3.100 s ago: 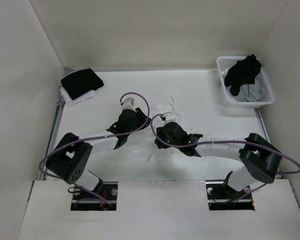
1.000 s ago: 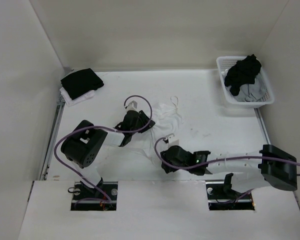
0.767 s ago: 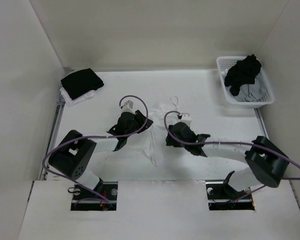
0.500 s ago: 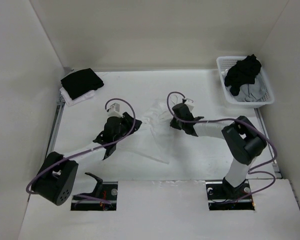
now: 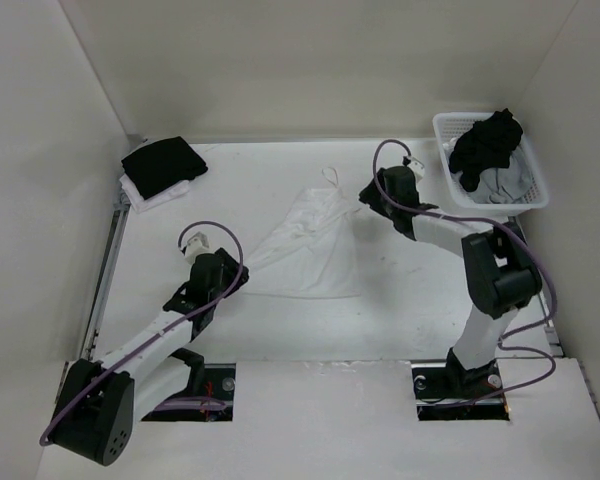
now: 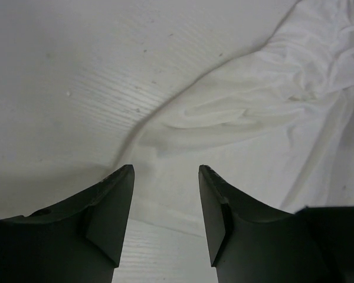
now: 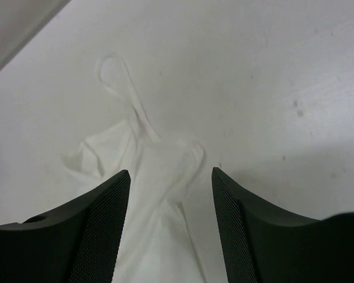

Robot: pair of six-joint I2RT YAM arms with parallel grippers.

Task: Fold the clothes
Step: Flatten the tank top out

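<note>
Surface: a white table boxed in by plain white walls, with both arms bolted at its near edge.
Left gripper: the nearer of the two. Jaws are moderately apart with nothing between them, and the tips hang just short of the hem's corner.
Clothes: the white camisole lies spread but creased, ahead of this gripper and off to its right.
Long axis: near to far, with the wide hem towards the arms and narrowing to the strap end.
Right gripper: farther out. Jaws are wide and empty, with the strap loop just ahead of its tips.
Judgement: each gripper is beside its own end, so a lengthwise fold seems within reach.
Beyond: a black garment lies far left of the left gripper, and a basket sits just right of the right one.
</note>
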